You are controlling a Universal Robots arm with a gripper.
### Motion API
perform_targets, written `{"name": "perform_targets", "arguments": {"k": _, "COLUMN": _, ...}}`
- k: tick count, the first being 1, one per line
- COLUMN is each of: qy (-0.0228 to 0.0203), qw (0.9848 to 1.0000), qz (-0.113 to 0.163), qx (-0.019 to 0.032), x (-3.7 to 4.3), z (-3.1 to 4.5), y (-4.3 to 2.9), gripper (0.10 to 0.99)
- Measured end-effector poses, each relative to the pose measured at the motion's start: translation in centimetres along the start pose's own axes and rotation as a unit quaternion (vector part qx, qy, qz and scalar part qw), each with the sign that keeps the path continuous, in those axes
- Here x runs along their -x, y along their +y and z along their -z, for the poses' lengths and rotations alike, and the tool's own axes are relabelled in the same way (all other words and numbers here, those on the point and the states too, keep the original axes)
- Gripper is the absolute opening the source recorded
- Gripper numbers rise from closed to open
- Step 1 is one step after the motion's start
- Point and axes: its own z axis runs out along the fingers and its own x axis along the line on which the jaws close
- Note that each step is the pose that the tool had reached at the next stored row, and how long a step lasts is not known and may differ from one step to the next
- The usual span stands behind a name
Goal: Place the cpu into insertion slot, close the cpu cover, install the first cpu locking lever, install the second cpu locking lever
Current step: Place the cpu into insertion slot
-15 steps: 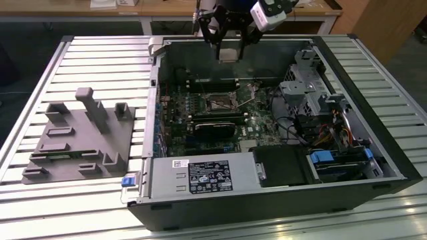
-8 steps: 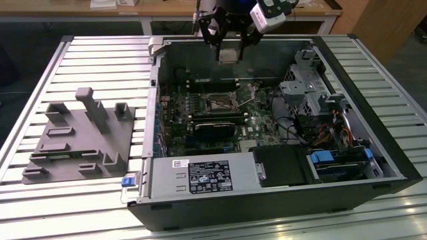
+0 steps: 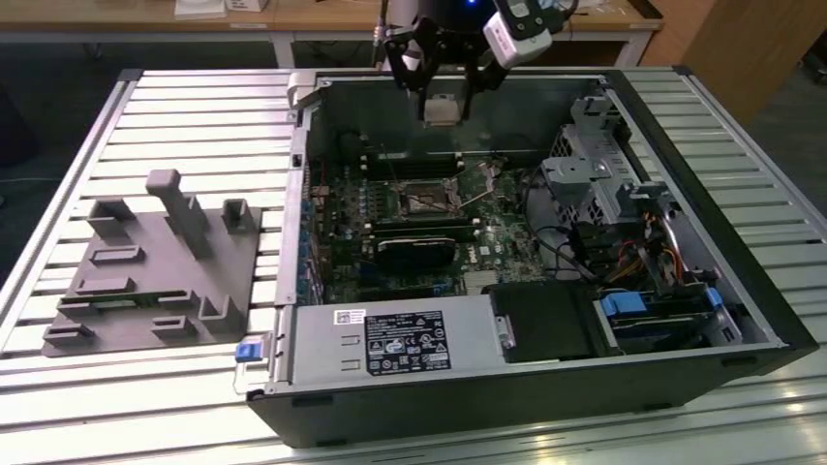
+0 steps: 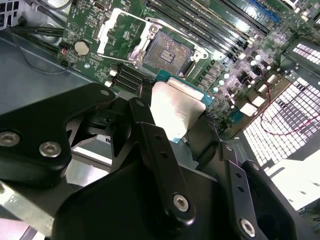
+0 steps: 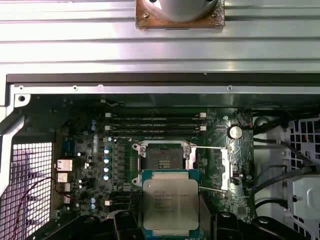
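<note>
My gripper [image 3: 444,97] hangs over the far wall of the open computer case [image 3: 297,320], shut on the cpu [image 3: 444,110], a pale silvery square chip on a green carrier. In both wrist views the cpu [image 4: 172,107] [image 5: 170,202] sits between my black fingers [image 4: 150,140], clear above the motherboard. The insertion slot [image 3: 427,201] [image 4: 167,50] [image 5: 162,162] lies bare, dark in its centre with a metal rim. The cpu cover [image 4: 117,30] [image 5: 226,167] is swung open beside the slot. Thin wire levers [image 5: 207,148] stand out next to it.
Long black memory slots [image 5: 155,125] run beside the socket. A power supply box [image 3: 387,344] and drive cage [image 3: 607,184] fill the case's near and right sides. A grey fixture with pegs [image 3: 155,262] stands on the slatted table [image 3: 194,107] at the exterior view's left.
</note>
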Motion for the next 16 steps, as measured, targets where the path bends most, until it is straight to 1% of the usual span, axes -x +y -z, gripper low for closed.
{"name": "perform_targets", "arguments": {"k": 16, "qy": 0.0000, "qw": 1.0000, "qz": 0.000, "qx": 0.0000, "x": 0.02, "z": -1.25, "y": -0.11, "gripper": 0.537}}
